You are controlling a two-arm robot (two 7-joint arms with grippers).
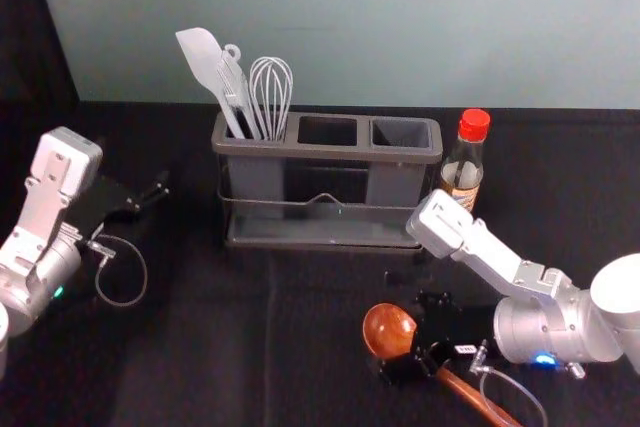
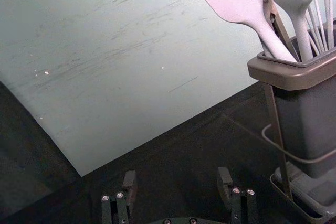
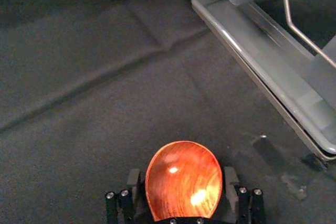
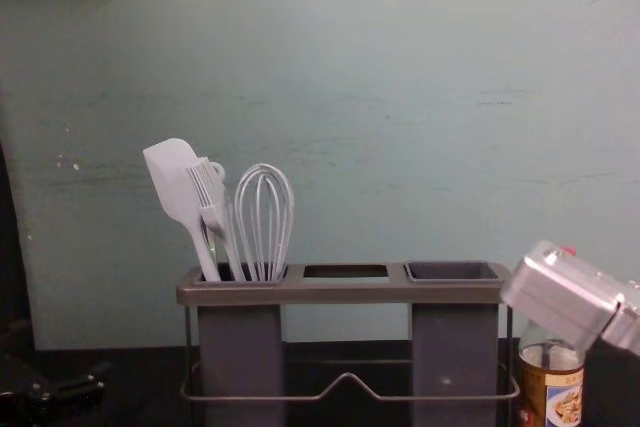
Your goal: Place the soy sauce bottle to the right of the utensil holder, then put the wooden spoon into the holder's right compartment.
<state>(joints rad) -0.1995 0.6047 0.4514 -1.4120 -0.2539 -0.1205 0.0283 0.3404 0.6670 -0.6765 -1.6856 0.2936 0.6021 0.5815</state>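
My right gripper (image 1: pixel 414 335) is low over the front right of the table, open around the wooden spoon (image 1: pixel 388 331). In the right wrist view, the spoon's bowl (image 3: pixel 184 179) lies between the fingers of the right gripper (image 3: pixel 182 184). The soy sauce bottle (image 1: pixel 465 167), red-capped, stands upright just right of the grey utensil holder (image 1: pixel 330 150); in the chest view the right arm partly covers the bottle (image 4: pixel 551 392). The holder's right compartment (image 1: pixel 401 134) has nothing in it. My left gripper (image 1: pixel 150 194) is parked at the left, open in the left wrist view (image 2: pixel 177 184).
A white spatula (image 1: pixel 203 59), a brush and a whisk (image 1: pixel 271 92) stand in the holder's left compartment. A wire rail (image 4: pixel 347 379) runs across the holder's front. Behind the black-covered table (image 1: pixel 200 347) rises a pale wall (image 1: pixel 350 27).
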